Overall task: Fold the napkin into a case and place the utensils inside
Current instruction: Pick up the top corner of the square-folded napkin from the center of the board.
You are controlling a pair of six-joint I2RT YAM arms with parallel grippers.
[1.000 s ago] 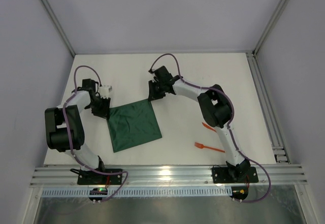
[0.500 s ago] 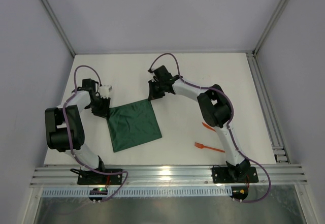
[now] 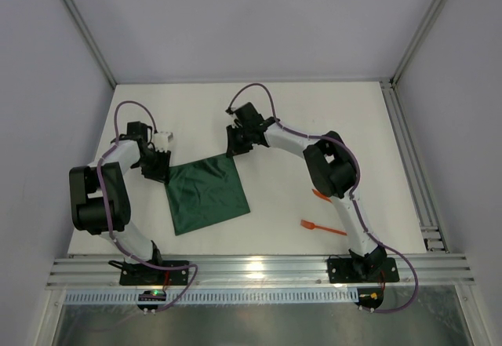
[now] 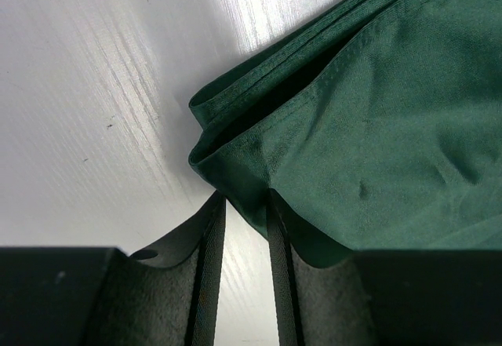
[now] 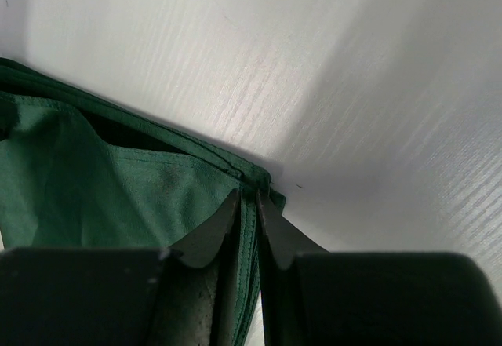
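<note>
The dark green napkin (image 3: 208, 194) lies flat on the white table, doubled over, with layered edges in the left wrist view (image 4: 376, 126). My left gripper (image 3: 159, 172) is at its far left corner. Its jaws stand a little apart with the corner's tip between their ends (image 4: 245, 205) and bare table showing in the gap. My right gripper (image 3: 234, 151) is shut on the far right corner's hem (image 5: 249, 201). The two orange utensils lie right of the cloth: the fork (image 3: 321, 227), and another (image 3: 320, 194) partly hidden under my right arm. No folded case is in view.
A metal rail (image 3: 408, 150) runs along the table's right side and another (image 3: 259, 269) across the near edge by the arm bases. Grey walls close in the left, far and right sides.
My right gripper has shifted slightly to the left and away at the napkin's far right corner. My left arm and the napkin have stayed put.
</note>
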